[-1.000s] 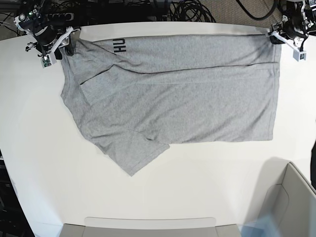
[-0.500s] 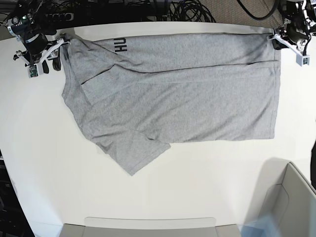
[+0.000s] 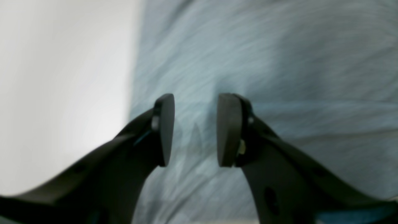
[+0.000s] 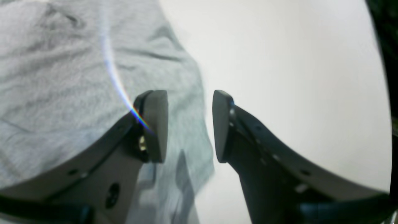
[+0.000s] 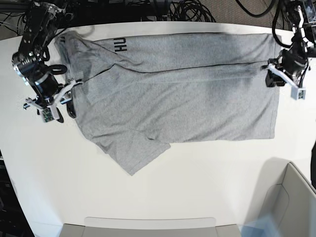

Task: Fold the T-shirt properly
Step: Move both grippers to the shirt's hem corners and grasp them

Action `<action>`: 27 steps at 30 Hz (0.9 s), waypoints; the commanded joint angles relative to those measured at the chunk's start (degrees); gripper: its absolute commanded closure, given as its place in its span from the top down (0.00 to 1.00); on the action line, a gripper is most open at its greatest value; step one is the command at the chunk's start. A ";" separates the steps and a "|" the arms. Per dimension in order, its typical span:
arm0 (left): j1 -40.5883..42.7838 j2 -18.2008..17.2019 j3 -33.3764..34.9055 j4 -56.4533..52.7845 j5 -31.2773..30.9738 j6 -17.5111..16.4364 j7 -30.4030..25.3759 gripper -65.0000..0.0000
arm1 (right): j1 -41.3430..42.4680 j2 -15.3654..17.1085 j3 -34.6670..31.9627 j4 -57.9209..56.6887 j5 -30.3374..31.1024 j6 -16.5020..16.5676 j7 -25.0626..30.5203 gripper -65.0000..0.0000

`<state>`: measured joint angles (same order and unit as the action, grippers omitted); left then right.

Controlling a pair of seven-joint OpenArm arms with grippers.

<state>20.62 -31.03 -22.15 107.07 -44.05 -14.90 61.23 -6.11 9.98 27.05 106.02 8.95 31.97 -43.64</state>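
We have the grey T-shirt (image 5: pixel 173 106) lying across the middle of the tabletop (image 5: pixel 197 192), its far edge doubled over in a long band and a loose flap pointing down from its near left part in the base view. Both pincers are empty: the left pincer (image 3: pixel 195 130) stands part open above the cloth by one side edge, and the right pincer (image 4: pixel 189 127) stands part open too, over the opposite edge, with bare surface under one of its fingers.

What could trip us up, we think, is the layering. If we close too shallow, we may pick up only the top layer and drag the band out of line; too deep, and the fingertips may press into the surface and ruck the cloth. The left side already looks creased, so a pinch there could catch a wrinkle instead of the edge. If one pincer lifts ahead of the other, the shirt would likely twist, and the stray flap could fold under crookedly.

The tabletop is plain white and smooth-looking, so the cloth may slide when tugged. A pale grey open bin (image 5: pixel 296 202) sits at the near right corner, black cables (image 5: pixel 195 6) loop along the far edge, and something dark lies beyond the left side.
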 commanded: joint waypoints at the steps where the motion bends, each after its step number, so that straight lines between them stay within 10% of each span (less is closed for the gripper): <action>1: -1.41 -0.93 1.54 0.85 -0.12 -0.01 -0.70 0.36 | 3.34 0.53 -1.07 -1.53 -1.26 -0.27 1.31 0.37; 13: -6.69 2.76 7.43 0.23 -0.04 0.08 -0.70 0.36 | 21.54 -1.85 -4.67 -35.03 -15.15 -0.27 1.92 0.37; 27: -6.69 2.76 7.34 -1.62 -0.04 0.08 -0.70 0.36 | 1.49 -4.48 -4.50 -13.23 -16.99 -0.27 1.40 0.37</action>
<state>14.41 -27.46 -14.46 104.49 -43.53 -14.76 61.52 -5.80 5.02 22.52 91.50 -8.62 31.66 -43.62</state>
